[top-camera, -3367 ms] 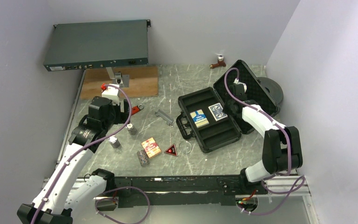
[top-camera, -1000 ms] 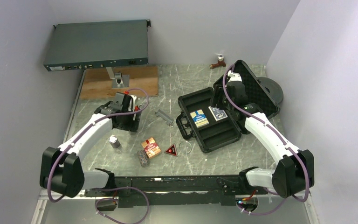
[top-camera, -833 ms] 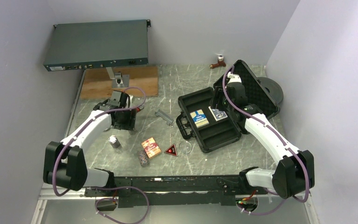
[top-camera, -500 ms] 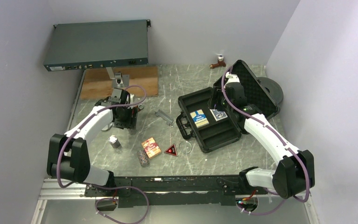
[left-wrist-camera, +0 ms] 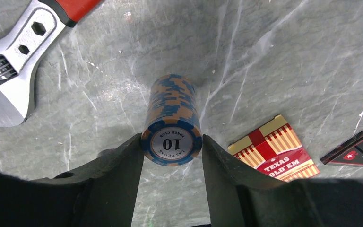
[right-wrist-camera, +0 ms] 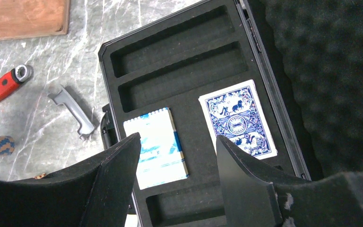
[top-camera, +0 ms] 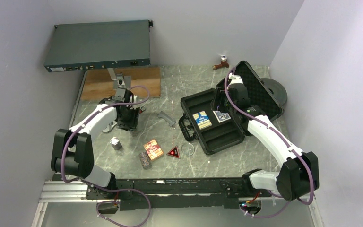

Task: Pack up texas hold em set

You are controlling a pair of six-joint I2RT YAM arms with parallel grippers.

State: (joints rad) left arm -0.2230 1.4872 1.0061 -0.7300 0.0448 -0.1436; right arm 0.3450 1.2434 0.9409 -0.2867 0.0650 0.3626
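Two card boxes lie flat, side by side, in the middle recess of the open black case (right-wrist-camera: 179,52). A blue-and-white box (right-wrist-camera: 156,149) is on the handle side and a dark blue patterned box (right-wrist-camera: 237,118) is by the hinge. Their long sides run along the case's length. The two long troughs beyond them hold nothing. The foam lid (top-camera: 260,90) stands open on the right, and the handle points toward the left arm.

The right tool (right-wrist-camera: 177,138) hovers over the boxes with its fingers spread wide, grasping nothing. The left tool (left-wrist-camera: 171,142) is part open around a chip stack (left-wrist-camera: 170,109), a finger at each side. The stack stands on end on the counter (left-wrist-camera: 274,56), its "10" face up, beside a red-handled wrench (left-wrist-camera: 19,56). A red-orange card box (left-wrist-camera: 274,151) and a red triangle (left-wrist-camera: 354,151) lie flat nearby.
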